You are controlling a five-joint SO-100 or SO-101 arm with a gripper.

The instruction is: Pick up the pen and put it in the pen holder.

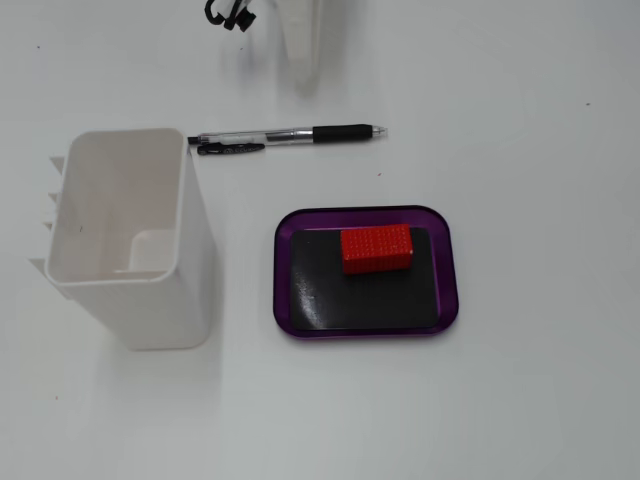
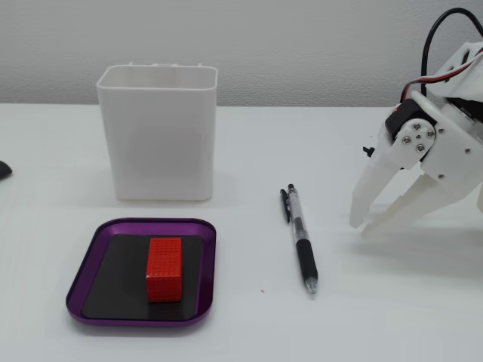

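Observation:
The pen [image 1: 290, 135], clear with a black grip and clip, lies flat on the white table just right of the holder's top corner. In a fixed view it [image 2: 300, 240] lies between the holder and the arm. The pen holder [image 1: 125, 230] is a tall white open-topped box, empty inside; it also stands at the back in a fixed view [image 2: 158, 143]. My white gripper [image 2: 360, 229] points down to the right of the pen, apart from it, fingertips together and holding nothing. Only its tip [image 1: 303, 85] shows above the pen in a fixed view.
A purple tray [image 1: 283, 270] with a black mat holds a red block [image 1: 376, 249]; it sits in front of the holder in a fixed view [image 2: 79, 290]. A dark object [image 2: 4, 170] pokes in at the left edge. Black cables [image 1: 230, 15] hang at the top.

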